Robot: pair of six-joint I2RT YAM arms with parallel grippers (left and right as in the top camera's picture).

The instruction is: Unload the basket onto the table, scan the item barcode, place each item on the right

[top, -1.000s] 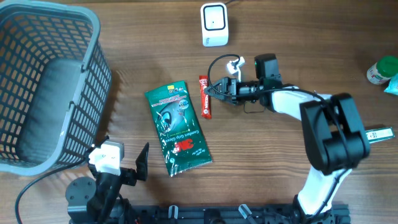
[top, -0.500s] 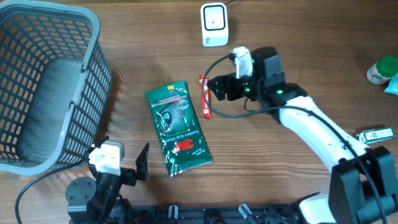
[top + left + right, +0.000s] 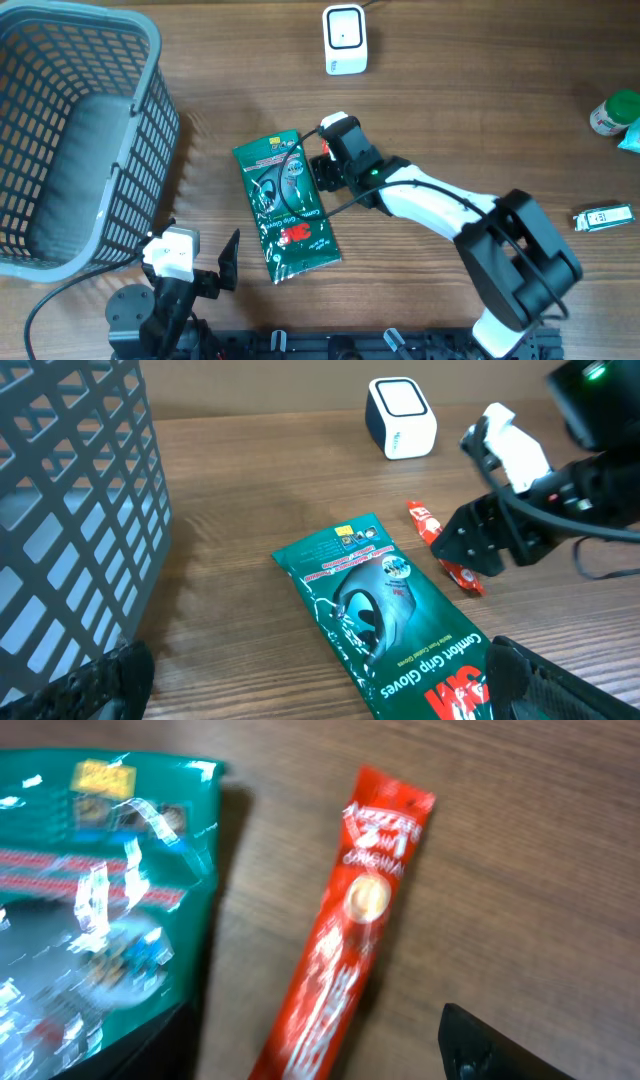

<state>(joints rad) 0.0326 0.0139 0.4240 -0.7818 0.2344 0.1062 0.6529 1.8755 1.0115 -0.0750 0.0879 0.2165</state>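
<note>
Overhead view: right pincer low over the surface, just right of the green glove pack, hiding most of what lies under it. Right wrist view shows its two dark fingers standing apart with the red sachet lying flat between them; neither finger visibly presses on it, so the jaws are open and nothing is held. Sachet runs lengthwise just beside the pack's upper right edge, a narrow strip of wood between the two. White scanner stands well beyond the sachet, toward the far edge. Left pincer sits back at the near edge, jaws spread wide and empty, facing the glove pack. Grey basket fills the far left corner. Green-capped bottle at the far right edge.
</note>
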